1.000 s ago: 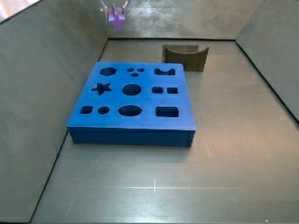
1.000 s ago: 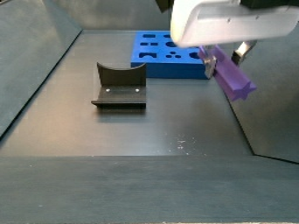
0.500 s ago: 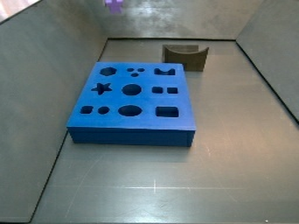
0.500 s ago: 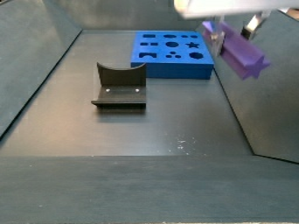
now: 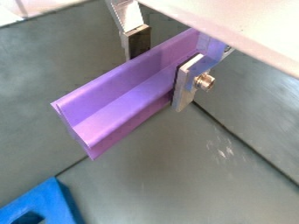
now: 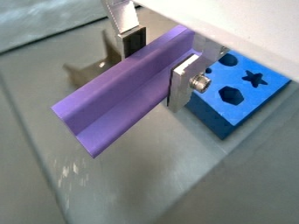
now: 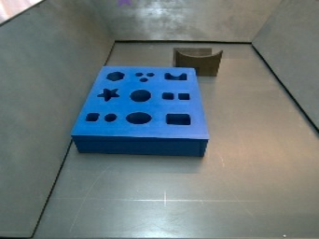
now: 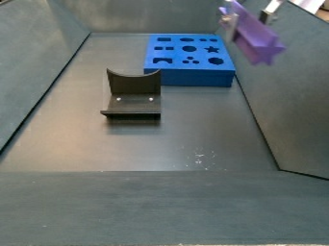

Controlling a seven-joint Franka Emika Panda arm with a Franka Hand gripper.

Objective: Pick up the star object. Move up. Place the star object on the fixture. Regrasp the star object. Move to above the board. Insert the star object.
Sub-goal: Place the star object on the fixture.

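My gripper (image 5: 163, 66) is shut on the purple star object (image 5: 117, 109), which lies crosswise between the silver fingers (image 5: 190, 83) in both wrist views (image 6: 117, 101). In a side view the star object (image 8: 253, 34) hangs high near the right wall, far above the floor, with the gripper (image 8: 252, 17) mostly cut off by the frame's top. In the other side view only a purple speck (image 7: 123, 3) shows at the upper edge. The blue board (image 7: 137, 142) lies flat on the floor (image 8: 190, 77). The dark fixture (image 7: 197, 59) stands beside it (image 8: 130, 93), with nothing in its notch.
Grey walls enclose the dark floor on all sides in both side views. A corner of the board (image 6: 251, 96) shows below the gripper in a wrist view, star hole visible. The right wall (image 8: 302, 106) is close to the held star object.
The gripper has risen with the star object held, moving up almost out of one side view and to the upper edge of the other. Board and fixture have not moved.
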